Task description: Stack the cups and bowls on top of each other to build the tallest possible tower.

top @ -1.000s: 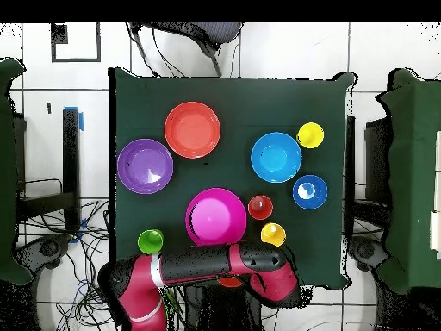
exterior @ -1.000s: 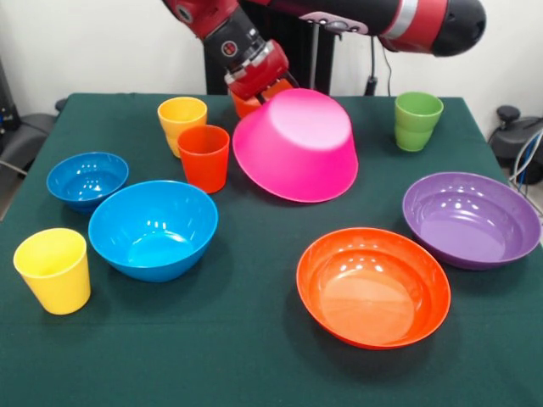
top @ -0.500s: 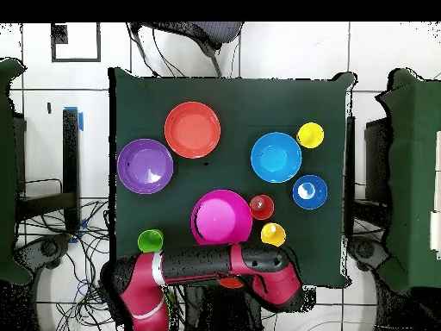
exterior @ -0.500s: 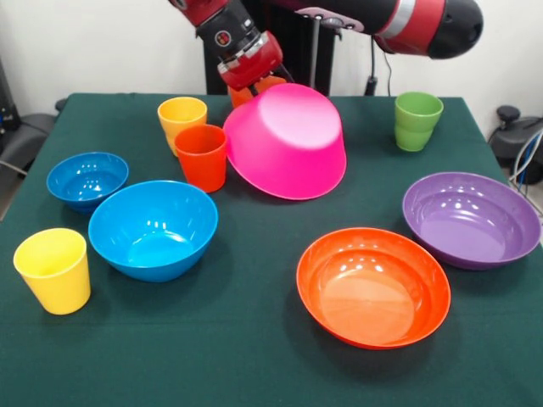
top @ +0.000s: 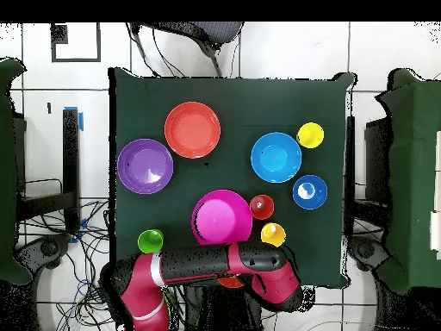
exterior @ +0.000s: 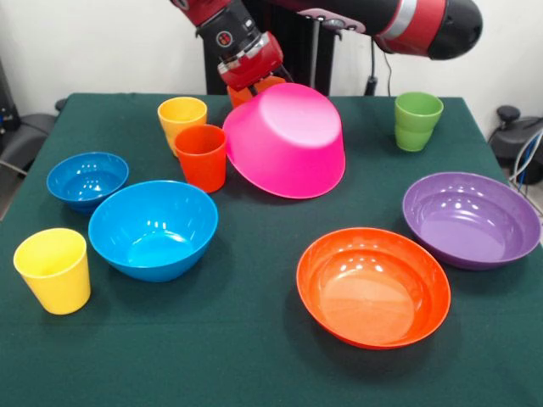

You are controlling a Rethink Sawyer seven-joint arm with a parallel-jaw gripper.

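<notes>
The large pink bowl (exterior: 286,140) rests tipped on the worktop (exterior: 254,356), propped against the end effector at its 11 o'clock, its opening facing down.

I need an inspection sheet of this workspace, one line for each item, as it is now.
Surface: green cloth table.
Job's things: pink bowl upside down and tilted, leaning on the gripper; small orange bowl, medium blue bowl, small blue bowl, orange dish, purple dish and three cups standing apart, red cup touching the pink bowl; nothing else stacked.
Clutter: nothing seen.
Gripper: gripper at the pink bowl; state unclear.
Cables: tangled on floor.
Surroundings: chair.
</notes>
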